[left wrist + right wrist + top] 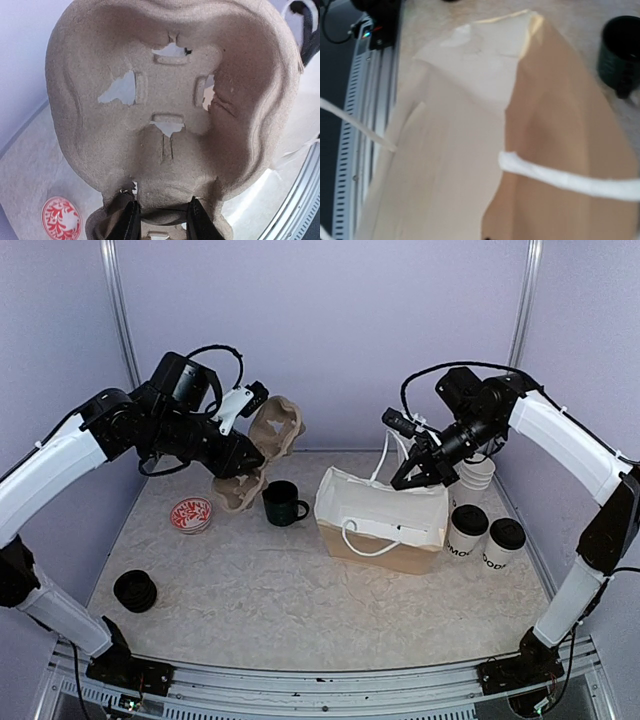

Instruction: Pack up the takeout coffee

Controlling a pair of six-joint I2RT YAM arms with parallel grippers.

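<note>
Two takeout coffee cups (468, 530) stand upright on the tabletop (250, 600), lids on. The first is just beside the right end of the paper bag (375, 515), and the second cup (504, 540) sits at its 4 o'clock, touching or nearly so. From the right tool (413, 472) they lie at about 5 o'clock and lower down. From the left tool (243, 458) they are well apart, across the bag at 4 o'clock. The right arm is plainly the nearer one, so I judge any lift of a cup falls to it.

The bag stands open, its long axis running nearly 10 to 4 o'clock, with one white rope handle (565, 180) crossing the right wrist view over the mouth. The right arm reaches in from 3 o'clock, elbow high and forearm sloping down toward 8 o'clock. Its tool sits over the bag's far right rim, among the handles. Its fingers are closed; whether on a handle, I cannot tell.

The left arm is folded, elbow out at 9 o'clock. Its tool is pinching the pulp cup carrier (276, 426) at the narrow waist between pockets and holds it raised and tilted. In the wrist view both fingers (131, 222) clamp that web. The carrier hangs at 10 o'clock from the bag, above the dark green mug (284, 504). The stack of lidless cups (476, 474) stands at 12 o'clock from the lidded pair.
</note>
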